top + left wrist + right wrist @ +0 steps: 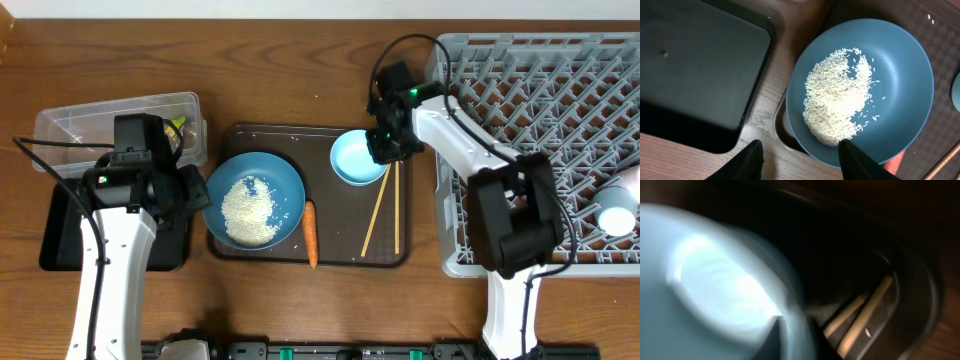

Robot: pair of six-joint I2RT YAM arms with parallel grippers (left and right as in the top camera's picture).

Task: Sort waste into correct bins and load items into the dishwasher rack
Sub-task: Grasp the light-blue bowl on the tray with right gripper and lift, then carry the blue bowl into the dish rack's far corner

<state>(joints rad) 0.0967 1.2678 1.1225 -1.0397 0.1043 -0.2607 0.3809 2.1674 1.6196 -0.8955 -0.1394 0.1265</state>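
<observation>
The round blue plate (285, 178) with a heap of white rice (249, 208) lies on the left of the brown tray, and shows in the left wrist view (900, 100) with the rice (837, 100). My left gripper (192, 196) (802, 162) is open and hovers high above the plate's near-left rim, one finger over the plate and one over the table. My right gripper (385, 148) (792, 335) is shut on the right rim of a light-blue bowl (352, 160) (715, 280); that view is blurred. The chopsticks (385, 205) (865, 310) lie beside the bowl. An orange carrot (311, 235) lies right of the plate.
The brown serving tray (325, 135) holds the plate, bowl, carrot and chopsticks. The grey dishwasher rack (540, 110) stands at the right with a second bowl (615, 210) in it. A clear box (110, 125) with green wrappers (178, 128) and a black tray (60, 235) (695, 75) are at the left.
</observation>
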